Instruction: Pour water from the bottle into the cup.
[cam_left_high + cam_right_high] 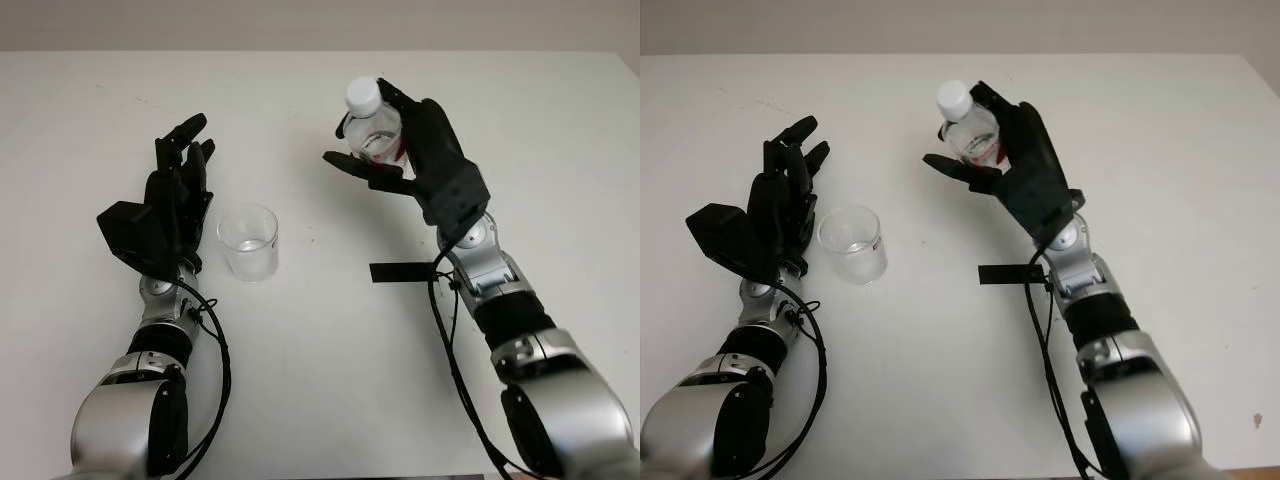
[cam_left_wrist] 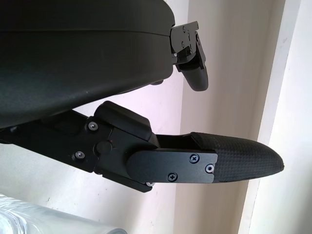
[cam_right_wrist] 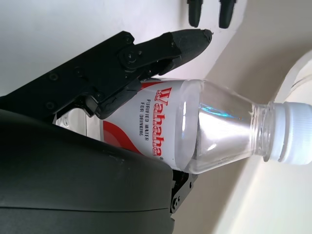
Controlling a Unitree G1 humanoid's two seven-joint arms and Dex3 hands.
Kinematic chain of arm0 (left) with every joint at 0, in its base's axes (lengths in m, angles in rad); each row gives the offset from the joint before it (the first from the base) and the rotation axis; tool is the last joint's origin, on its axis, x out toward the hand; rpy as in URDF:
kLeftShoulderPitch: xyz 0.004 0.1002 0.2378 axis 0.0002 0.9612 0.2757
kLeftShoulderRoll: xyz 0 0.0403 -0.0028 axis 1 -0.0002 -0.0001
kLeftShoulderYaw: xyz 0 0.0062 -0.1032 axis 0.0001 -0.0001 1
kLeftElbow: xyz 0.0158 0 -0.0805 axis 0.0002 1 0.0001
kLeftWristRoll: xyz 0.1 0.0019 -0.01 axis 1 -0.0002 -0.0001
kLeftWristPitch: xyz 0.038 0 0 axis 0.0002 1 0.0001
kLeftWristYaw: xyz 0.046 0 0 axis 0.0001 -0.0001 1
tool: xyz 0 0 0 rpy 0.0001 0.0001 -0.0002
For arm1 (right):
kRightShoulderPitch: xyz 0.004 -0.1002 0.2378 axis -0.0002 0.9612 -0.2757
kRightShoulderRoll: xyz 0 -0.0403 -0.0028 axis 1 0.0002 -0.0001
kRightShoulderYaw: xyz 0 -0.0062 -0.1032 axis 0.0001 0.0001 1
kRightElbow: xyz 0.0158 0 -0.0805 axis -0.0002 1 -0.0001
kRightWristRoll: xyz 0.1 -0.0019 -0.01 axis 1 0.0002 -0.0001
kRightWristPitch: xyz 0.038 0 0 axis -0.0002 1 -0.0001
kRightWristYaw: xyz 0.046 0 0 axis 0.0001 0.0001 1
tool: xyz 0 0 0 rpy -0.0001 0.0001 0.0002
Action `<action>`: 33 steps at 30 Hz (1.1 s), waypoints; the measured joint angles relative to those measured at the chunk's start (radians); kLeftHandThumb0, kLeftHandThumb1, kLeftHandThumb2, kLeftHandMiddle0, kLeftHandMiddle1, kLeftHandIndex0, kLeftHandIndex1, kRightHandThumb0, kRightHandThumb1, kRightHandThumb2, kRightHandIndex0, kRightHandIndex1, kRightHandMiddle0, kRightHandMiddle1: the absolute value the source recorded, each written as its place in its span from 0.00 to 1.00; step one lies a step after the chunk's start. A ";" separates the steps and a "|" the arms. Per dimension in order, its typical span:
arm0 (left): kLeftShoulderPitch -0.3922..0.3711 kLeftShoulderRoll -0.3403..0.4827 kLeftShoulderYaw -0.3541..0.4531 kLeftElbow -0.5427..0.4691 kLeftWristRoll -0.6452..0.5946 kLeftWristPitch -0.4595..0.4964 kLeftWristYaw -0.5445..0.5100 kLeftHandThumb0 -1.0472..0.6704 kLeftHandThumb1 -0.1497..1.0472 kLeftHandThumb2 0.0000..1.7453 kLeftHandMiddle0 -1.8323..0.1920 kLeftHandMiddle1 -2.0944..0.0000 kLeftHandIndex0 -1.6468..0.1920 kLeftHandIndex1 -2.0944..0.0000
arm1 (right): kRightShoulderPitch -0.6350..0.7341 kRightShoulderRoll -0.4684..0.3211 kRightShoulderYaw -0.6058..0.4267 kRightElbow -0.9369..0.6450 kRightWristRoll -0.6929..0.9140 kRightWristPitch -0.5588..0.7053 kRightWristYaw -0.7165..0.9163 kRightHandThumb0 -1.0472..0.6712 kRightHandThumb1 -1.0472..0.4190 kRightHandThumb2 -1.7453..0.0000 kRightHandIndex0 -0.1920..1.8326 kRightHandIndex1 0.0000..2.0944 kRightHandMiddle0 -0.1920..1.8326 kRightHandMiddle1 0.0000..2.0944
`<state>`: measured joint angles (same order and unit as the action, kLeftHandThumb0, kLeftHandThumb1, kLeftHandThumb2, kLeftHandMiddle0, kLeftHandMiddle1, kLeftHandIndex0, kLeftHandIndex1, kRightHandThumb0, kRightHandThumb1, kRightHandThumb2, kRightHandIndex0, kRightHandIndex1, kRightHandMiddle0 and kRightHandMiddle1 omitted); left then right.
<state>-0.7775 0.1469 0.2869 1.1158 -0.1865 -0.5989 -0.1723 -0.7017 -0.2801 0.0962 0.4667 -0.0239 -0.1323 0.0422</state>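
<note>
Right hand grips a capped bottle above the table; left hand is open beside the cup.

The right hand point(image 1: 400, 150) is wrapped around a clear water bottle point(image 1: 374, 130), its white cap point(image 1: 363, 96) on and pointing toward 12 o'clock, red-and-white label point(image 3: 146, 122) under the fingers point(image 3: 161, 46). The clear plastic cup point(image 1: 249, 241) stands upright on the white table point(image 1: 320, 380), at about 8 o'clock from the bottle. The left hand point(image 1: 170, 200) holds nothing, just at the cup's 9 o'clock. A black strip point(image 1: 402, 271) lies at the cup's 3 o'clock.
</note>
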 measured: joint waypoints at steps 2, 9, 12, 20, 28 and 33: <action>0.001 -0.002 0.000 -0.002 0.000 0.002 0.000 0.00 1.00 0.26 1.00 0.57 1.00 0.46 | 0.042 0.003 -0.036 -0.120 0.057 0.124 0.041 0.38 0.00 0.79 0.73 1.00 0.57 1.00; 0.002 -0.007 0.002 -0.003 -0.005 0.005 -0.006 0.00 1.00 0.25 1.00 0.55 1.00 0.45 | 0.127 0.005 -0.134 -0.383 0.183 0.383 0.111 0.39 0.00 0.79 0.79 1.00 0.58 1.00; 0.002 -0.008 0.005 -0.004 -0.009 0.008 -0.012 0.00 1.00 0.25 1.00 0.54 1.00 0.44 | 0.147 0.007 -0.157 -0.454 0.216 0.468 0.118 0.39 0.00 0.78 0.79 1.00 0.59 1.00; 0.002 -0.008 0.005 -0.003 -0.009 0.015 -0.016 0.00 1.00 0.26 1.00 0.55 1.00 0.45 | 0.185 0.062 -0.211 -0.530 0.276 0.604 0.081 0.39 0.00 0.78 0.82 1.00 0.63 1.00; 0.002 -0.007 0.001 -0.004 -0.008 0.015 -0.026 0.00 1.00 0.26 1.00 0.60 1.00 0.51 | 0.215 0.091 -0.210 -0.537 0.261 0.647 0.040 0.39 0.00 0.77 0.85 1.00 0.65 1.00; 0.002 -0.006 0.002 -0.004 -0.009 0.018 -0.029 0.00 1.00 0.26 1.00 0.59 1.00 0.49 | 0.244 0.093 -0.189 -0.537 0.229 0.633 0.045 0.37 0.00 0.79 0.85 1.00 0.64 1.00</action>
<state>-0.7756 0.1406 0.2892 1.1119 -0.1957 -0.5808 -0.2014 -0.4582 -0.1876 -0.0926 -0.0703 0.2052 0.5004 0.0876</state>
